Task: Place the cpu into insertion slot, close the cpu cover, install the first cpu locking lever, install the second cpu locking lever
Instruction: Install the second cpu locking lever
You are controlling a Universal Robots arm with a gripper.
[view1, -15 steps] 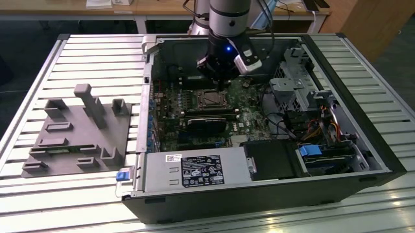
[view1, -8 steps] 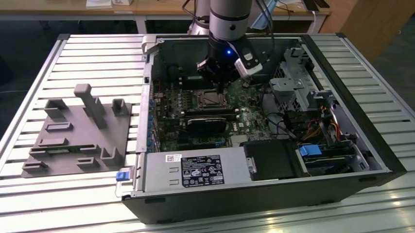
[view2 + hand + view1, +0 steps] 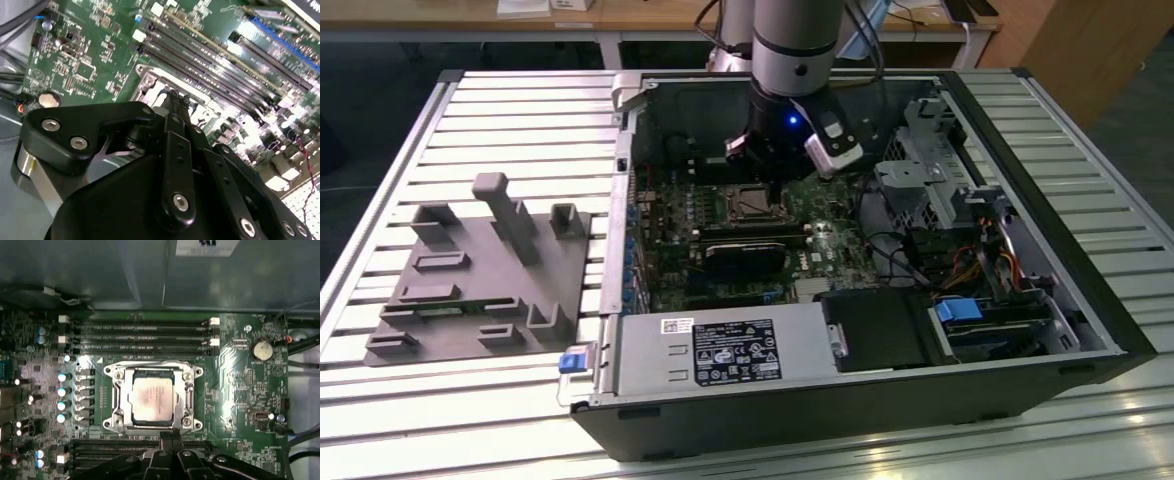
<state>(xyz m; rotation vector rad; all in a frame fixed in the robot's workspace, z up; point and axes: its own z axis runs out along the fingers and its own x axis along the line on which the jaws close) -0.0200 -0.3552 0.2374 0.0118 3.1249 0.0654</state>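
Observation:
In the first wrist view the cpu [image 3: 152, 401], a silver-grey square chip, lies flat in the insertion slot [image 3: 111, 374] on the green board. The cpu cover [image 3: 150, 371], a thin silvery frame, lies down around it. I cannot make out how the locking levers stand. My gripper [image 3: 170, 436] sits just off one edge of the socket, fingers together with nothing between them. In the second wrist view the gripper [image 3: 177, 100] hovers close over the socket's metal rim [image 3: 150, 82]. In the exterior view the gripper [image 3: 781, 185] hangs inside the open computer case, just above the insertion slot [image 3: 754, 204].
Long black memory slots [image 3: 140, 337] run on both sides of the socket. A black block [image 3: 747, 250] sits nearer the power supply [image 3: 720, 352]. Drive cages and cables [image 3: 947, 190] fill the exterior view's right. A grey fixture plate [image 3: 480, 270] lies outside the case.

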